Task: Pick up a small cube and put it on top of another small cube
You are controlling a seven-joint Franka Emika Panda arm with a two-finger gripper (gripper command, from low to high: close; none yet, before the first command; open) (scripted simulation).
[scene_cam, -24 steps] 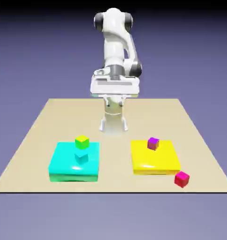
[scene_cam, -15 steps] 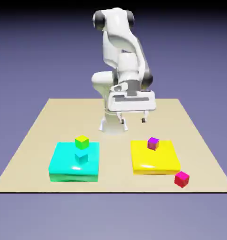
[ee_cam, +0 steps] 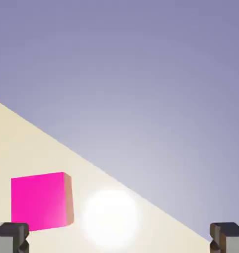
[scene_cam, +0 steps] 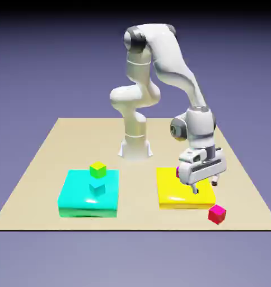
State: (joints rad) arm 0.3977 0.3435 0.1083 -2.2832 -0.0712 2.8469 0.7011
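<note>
The small red cube [scene_cam: 217, 213] rests on the tan table just off the yellow slab's front right corner. My gripper [scene_cam: 205, 186] hangs tilted over the slab's right part, a little behind and above the cube, open and holding nothing. In the hand view the same cube [ee_cam: 40, 200] looks pink and sits low at the left, just above the left fingertip [ee_cam: 10, 237]. It is not between the fingers of the gripper [ee_cam: 119, 239]. A lime-yellow cube [scene_cam: 97, 169] and a small cyan cube [scene_cam: 97, 188] lie on the cyan slab.
The yellow slab [scene_cam: 174, 193] lies under my hand and the cyan slab [scene_cam: 76, 196] at the exterior view's left. Only a sliver of the purple-magenta cube [scene_cam: 177, 170] shows behind the gripper. The table's front edge [scene_cam: 132, 229] runs close by the red cube.
The arm has swung from the table's back middle to the exterior view's right and come down over the yellow slab, now covering most of the purple-magenta cube. The cubes have not moved.
</note>
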